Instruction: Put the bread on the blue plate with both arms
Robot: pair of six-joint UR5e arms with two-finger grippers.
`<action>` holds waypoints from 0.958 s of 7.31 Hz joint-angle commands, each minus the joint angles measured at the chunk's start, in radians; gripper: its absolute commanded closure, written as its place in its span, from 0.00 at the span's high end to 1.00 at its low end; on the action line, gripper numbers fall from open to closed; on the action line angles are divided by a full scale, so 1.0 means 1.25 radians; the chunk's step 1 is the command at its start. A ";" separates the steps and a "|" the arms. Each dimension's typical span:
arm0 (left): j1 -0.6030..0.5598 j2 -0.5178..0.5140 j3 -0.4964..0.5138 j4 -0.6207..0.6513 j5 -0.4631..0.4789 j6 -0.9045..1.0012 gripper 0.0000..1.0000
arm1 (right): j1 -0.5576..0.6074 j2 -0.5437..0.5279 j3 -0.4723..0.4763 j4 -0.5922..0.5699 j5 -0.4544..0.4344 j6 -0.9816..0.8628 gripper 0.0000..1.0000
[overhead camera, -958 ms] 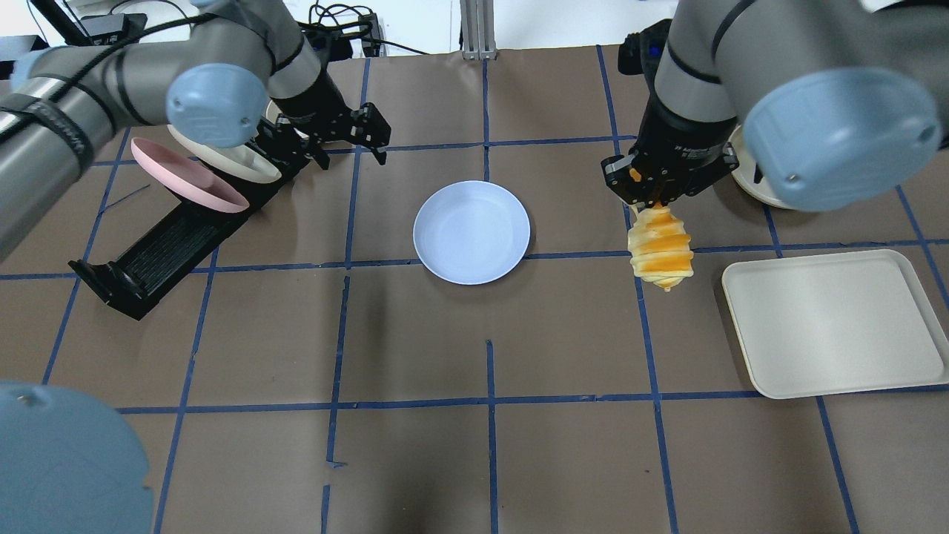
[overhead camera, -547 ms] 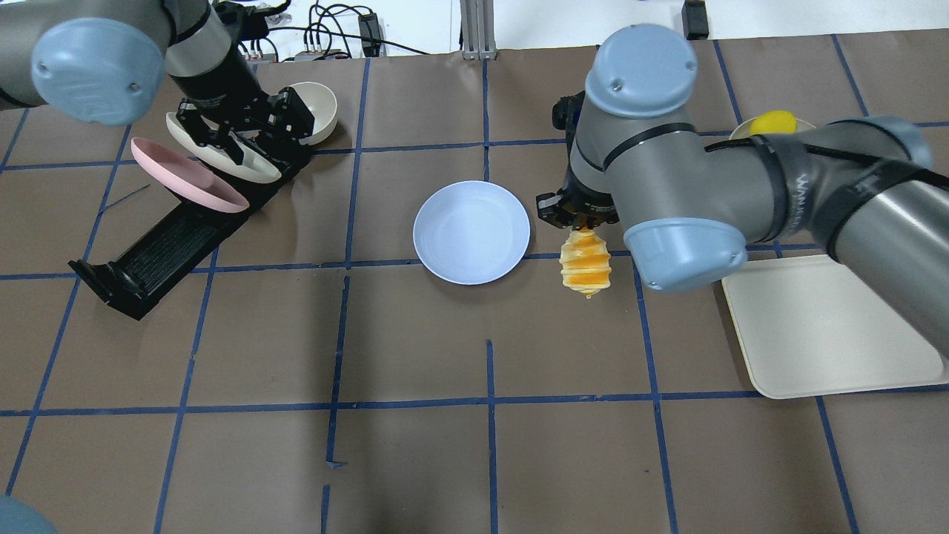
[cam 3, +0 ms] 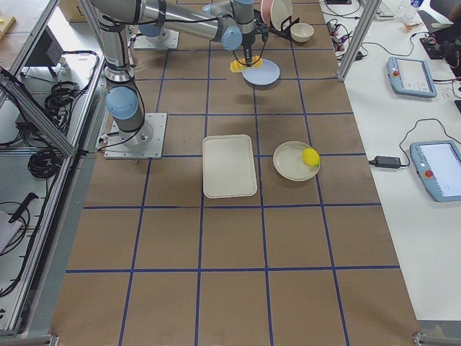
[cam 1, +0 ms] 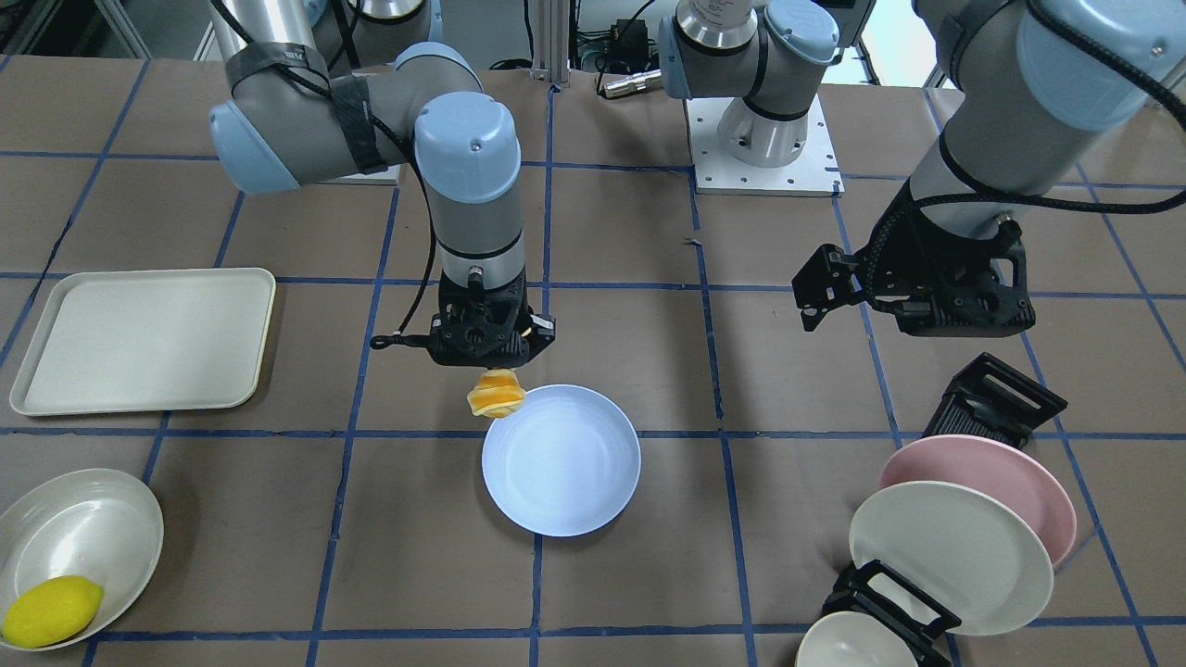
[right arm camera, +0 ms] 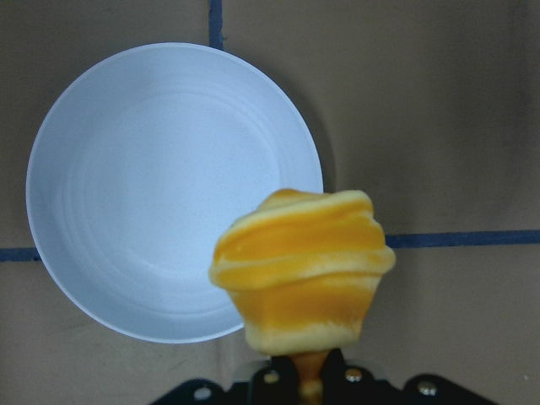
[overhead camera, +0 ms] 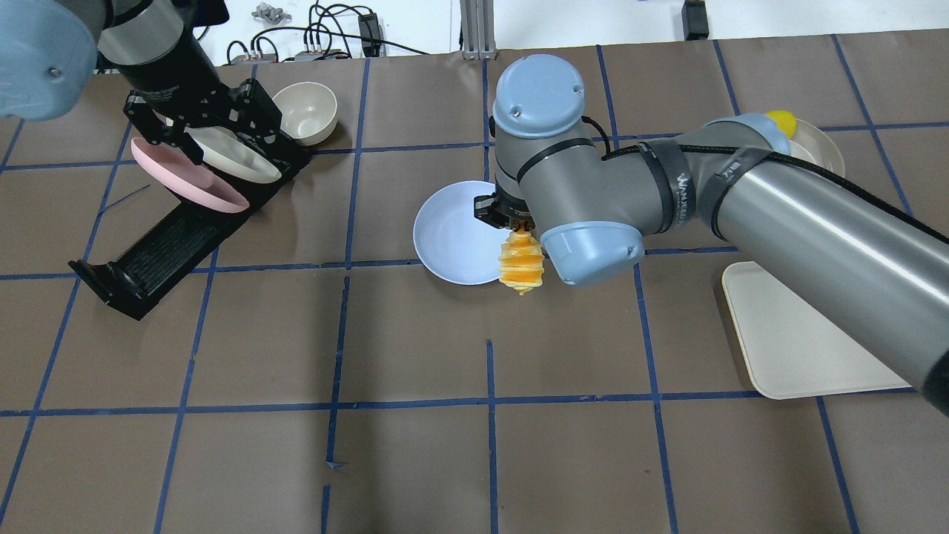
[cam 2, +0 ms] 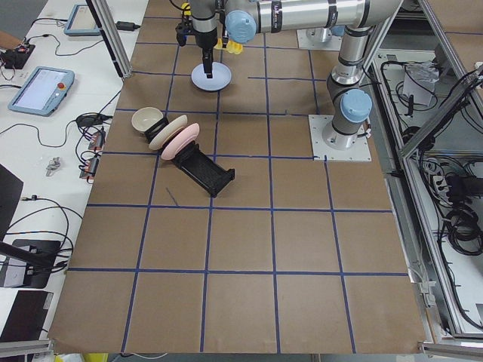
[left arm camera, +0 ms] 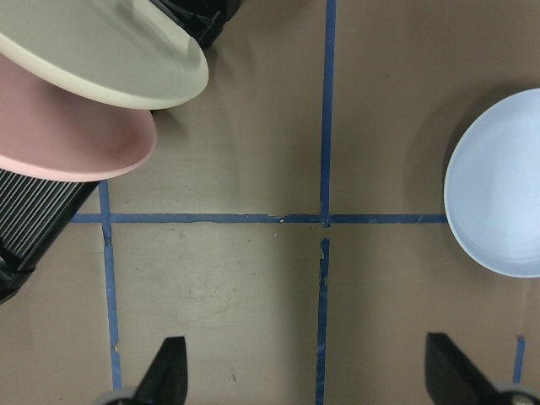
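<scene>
Lemon (cam 1: 51,611) sits in bowl (cam 1: 85,526); right pincer (cam 1: 494,369) holds bread (cam 1: 496,395) near blue plate (cam 1: 574,472).

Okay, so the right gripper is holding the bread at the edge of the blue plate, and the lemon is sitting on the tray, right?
Not quite. The lemon lies in the cream bowl, not on the tray beside it; the exterior front-facing view shows this. The rest holds: the right gripper is holding the bread at the edge of the blue plate.

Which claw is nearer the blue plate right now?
Right. The right claw, holding the bread, hangs just above the blue plate's rim on the robot's right side. The left claw, open and empty, is well off to the plate's other side, near the dish rack.
</scene>
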 commanded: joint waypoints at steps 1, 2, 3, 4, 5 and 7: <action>-0.008 0.065 0.008 -0.030 0.001 -0.005 1.00 | 0.048 0.125 -0.116 -0.004 -0.001 0.077 0.02; -0.008 0.076 0.006 -0.049 -0.004 -0.004 1.00 | 0.068 0.221 -0.184 -0.021 -0.003 0.093 0.02; -0.011 0.078 0.008 -0.050 -0.013 -0.003 1.00 | 0.078 0.275 -0.218 -0.044 -0.036 0.092 0.02; -0.011 0.083 0.012 -0.050 -0.041 -0.003 1.00 | 0.081 0.267 -0.218 -0.036 -0.041 0.089 0.02; -0.011 0.085 0.015 -0.049 -0.070 -0.001 1.00 | 0.083 0.261 -0.216 -0.034 -0.041 0.088 0.02; -0.011 0.083 0.017 -0.049 -0.094 -0.001 1.00 | 0.078 0.256 -0.224 0.004 -0.040 0.081 0.02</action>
